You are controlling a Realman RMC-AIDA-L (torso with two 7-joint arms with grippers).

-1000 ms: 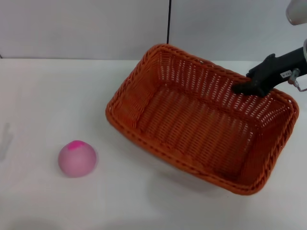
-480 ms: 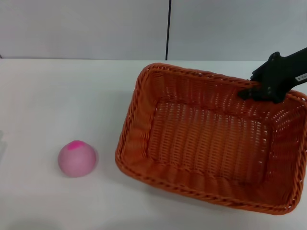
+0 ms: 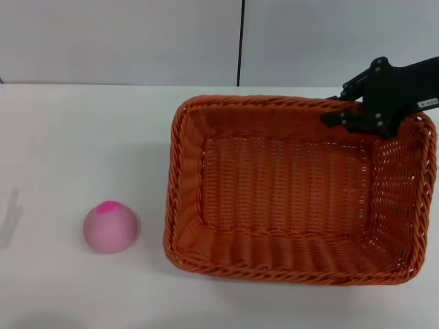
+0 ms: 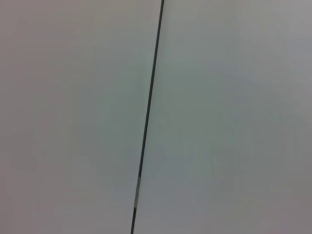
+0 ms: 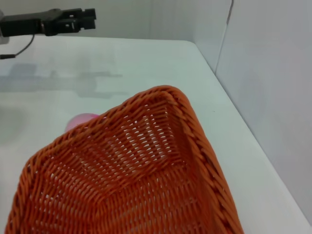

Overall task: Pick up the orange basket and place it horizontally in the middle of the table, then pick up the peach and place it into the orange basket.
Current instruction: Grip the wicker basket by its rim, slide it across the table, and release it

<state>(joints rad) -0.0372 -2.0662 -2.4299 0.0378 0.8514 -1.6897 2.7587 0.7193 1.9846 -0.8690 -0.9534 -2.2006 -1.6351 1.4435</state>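
The orange basket (image 3: pixel 295 199) is held lengthwise across the table (image 3: pixel 68 137), right of centre, with its open side up. My right gripper (image 3: pixel 335 110) is shut on the basket's far rim near the right corner, one finger inside and one outside. The peach (image 3: pixel 110 228), pale pink with a magenta patch, rests on the table to the left of the basket and apart from it. The right wrist view looks across the basket's inside (image 5: pixel 126 175), and a bit of the peach (image 5: pixel 82 120) shows beyond its rim. My left gripper (image 5: pixel 73 18) hangs far off over the table's other side.
A grey wall with a dark vertical seam (image 3: pixel 241 41) stands behind the table's far edge. White tabletop extends left of and behind the peach. The left wrist view shows only the wall and the seam (image 4: pixel 148 117).
The basket has swung from a diagonal to straight across the table and has been lifted. My right gripper turned with it, holding the far rim. The peach has stayed put.
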